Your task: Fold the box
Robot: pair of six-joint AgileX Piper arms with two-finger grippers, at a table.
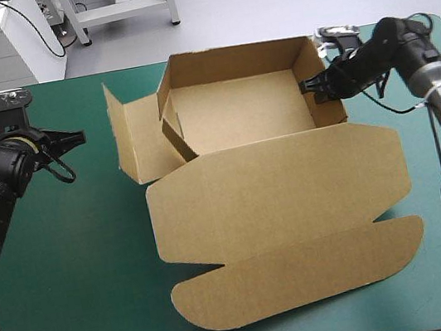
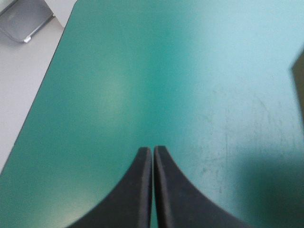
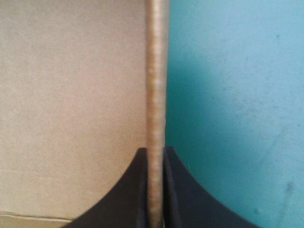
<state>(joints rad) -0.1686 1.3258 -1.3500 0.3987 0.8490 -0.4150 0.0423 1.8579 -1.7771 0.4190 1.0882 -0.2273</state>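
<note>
One brown box (image 1: pixel 273 182) lay on the table (image 1: pixel 72 290), its tray part toward the far edge and its lid (image 1: pixel 274 186) flat on the teal-green cover, reaching toward the near edge, where a rounded tuck flap (image 1: pixel 305 274) ended it. The right hand (image 1: pixel 306 85) was clenched on the tray's right wall (image 3: pixel 155 76), one black finger inside and one outside with the board's edge pinched between them; judging by the task, that grip was there to lift and move the box. The far wall also stood raised. On the side toward the table's left edge the work looked unfinished: a side flap (image 1: pixel 137 141) stood splayed outward and loose, and a smaller inner flap (image 1: pixel 173 131) leaned at a tilt inside the tray, so neither seemed tucked. The left hand (image 1: pixel 80 137) hovered near the left edge, well apart from the box, its fingers pressed together on nothing, with only bare cover ahead of it; it appeared to be waiting its turn at that loose side. Counted: one box, one lid, one tuck flap, two untucked flaps, and two hands, one of them grasping board and one clenched empty
</note>
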